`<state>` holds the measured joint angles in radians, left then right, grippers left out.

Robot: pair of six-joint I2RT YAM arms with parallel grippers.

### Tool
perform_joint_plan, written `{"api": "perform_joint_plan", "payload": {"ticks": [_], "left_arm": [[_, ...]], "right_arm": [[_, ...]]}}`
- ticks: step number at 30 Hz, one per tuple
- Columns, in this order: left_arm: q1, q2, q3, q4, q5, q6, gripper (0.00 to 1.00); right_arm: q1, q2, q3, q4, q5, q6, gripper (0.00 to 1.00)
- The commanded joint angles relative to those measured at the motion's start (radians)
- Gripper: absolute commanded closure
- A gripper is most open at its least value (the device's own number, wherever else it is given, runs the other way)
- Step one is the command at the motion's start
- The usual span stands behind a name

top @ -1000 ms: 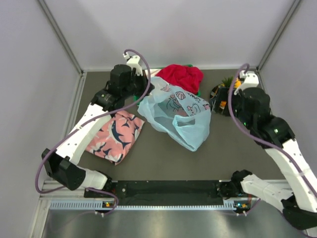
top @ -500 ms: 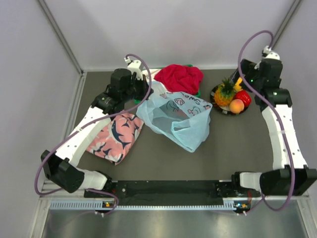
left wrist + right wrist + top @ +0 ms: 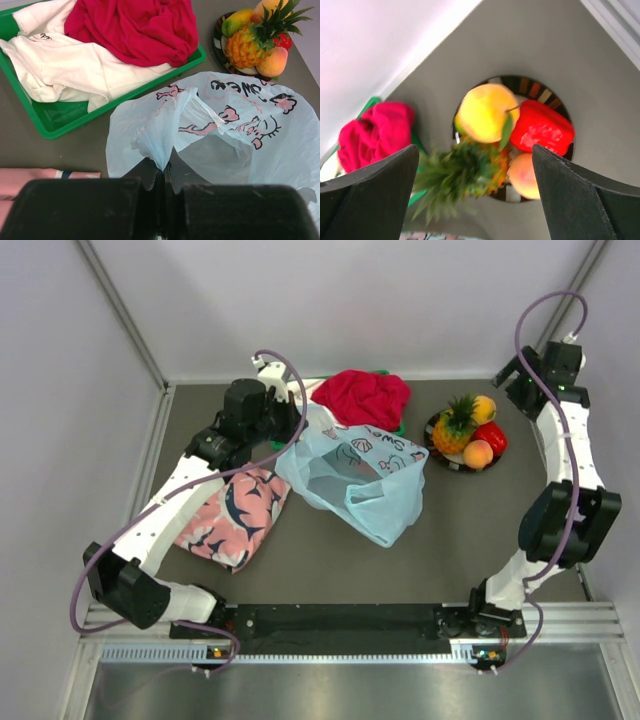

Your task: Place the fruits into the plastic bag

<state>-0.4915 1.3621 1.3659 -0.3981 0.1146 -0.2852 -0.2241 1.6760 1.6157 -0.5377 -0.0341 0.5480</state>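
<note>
The light-blue plastic bag (image 3: 350, 472) lies open mid-table, its printed side up. My left gripper (image 3: 290, 430) is shut on the bag's rim (image 3: 165, 172) and holds the mouth up. The pineapple (image 3: 455, 428), mango (image 3: 484, 407), peach (image 3: 478, 453) and glossy red fruit (image 3: 493, 436) sit together on a dark plate (image 3: 520, 82) right of the bag. My right gripper (image 3: 515, 375) hangs open and empty above and behind the plate. Between its fingers the right wrist view shows the mango (image 3: 482, 112), red fruit (image 3: 542, 127), peach (image 3: 525, 175) and blurred pineapple (image 3: 465, 177).
A green tray (image 3: 55, 125) of red and white clothes (image 3: 362, 392) stands behind the bag. A pink shark-print cloth (image 3: 232, 508) lies at the left under my left arm. Grey walls close in the back and both sides.
My right arm has swung down and back from the front of the plate to the far right corner, uncovering the fruits. The left gripper still holds the bag in place.
</note>
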Motion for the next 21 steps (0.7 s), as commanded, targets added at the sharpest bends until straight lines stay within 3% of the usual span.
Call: {"api": "perform_joint_plan", "payload": {"ticks": [1,21], "left_arm": [[0.002,-0.008,-0.004,0.044,-0.004,0.012,1.00],[0.002,0.003,-0.008,0.053,0.050,-0.002,1.00]], "right_arm": [[-0.035,0.059,0.084,0.041,-0.009,0.053,0.06],[-0.035,0.197,0.029,0.128,-0.053,0.084,0.04]]}}
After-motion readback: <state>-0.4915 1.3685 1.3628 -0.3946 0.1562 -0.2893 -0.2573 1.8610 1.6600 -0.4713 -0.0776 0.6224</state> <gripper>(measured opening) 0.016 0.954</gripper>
